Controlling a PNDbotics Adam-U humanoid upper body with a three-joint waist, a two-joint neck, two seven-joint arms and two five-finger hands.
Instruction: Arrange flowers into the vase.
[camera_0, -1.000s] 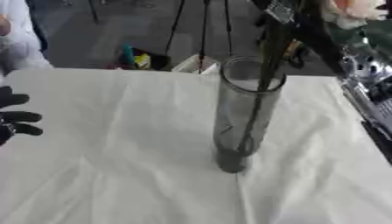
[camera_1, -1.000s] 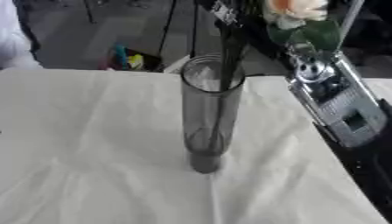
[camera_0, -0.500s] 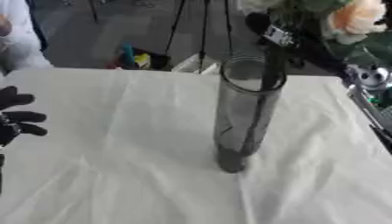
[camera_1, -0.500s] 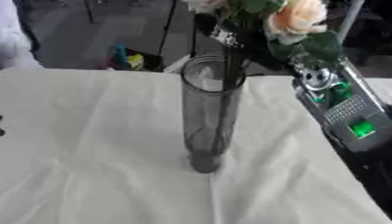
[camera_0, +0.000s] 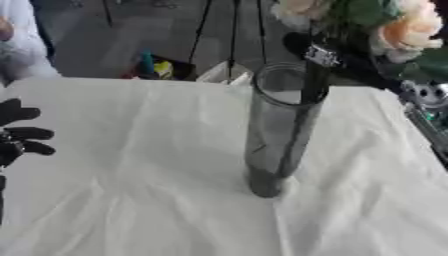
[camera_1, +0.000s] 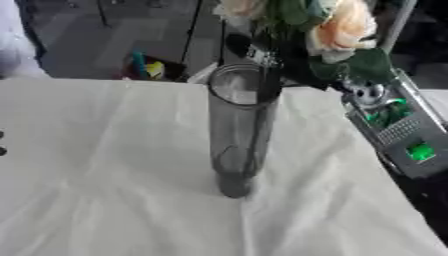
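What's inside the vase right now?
Dark flower stems run down inside the clear vase, slanting toward its base. The peach blooms and leaves stay above the rim. The tinted glass hides whether the stem ends touch the bottom or any water is inside.

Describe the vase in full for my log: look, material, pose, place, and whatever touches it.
The vase is a tall, narrow cylinder of smoky grey, see-through material, glass or plastic by its look, with an open round rim and a darker, thicker base. It stands upright on the white cloth, near the table's middle. Dark flower stems run down inside it at a slight lean, and the peach blooms and green leaves sit above the rim. Whether the right hand touches it cannot be told.
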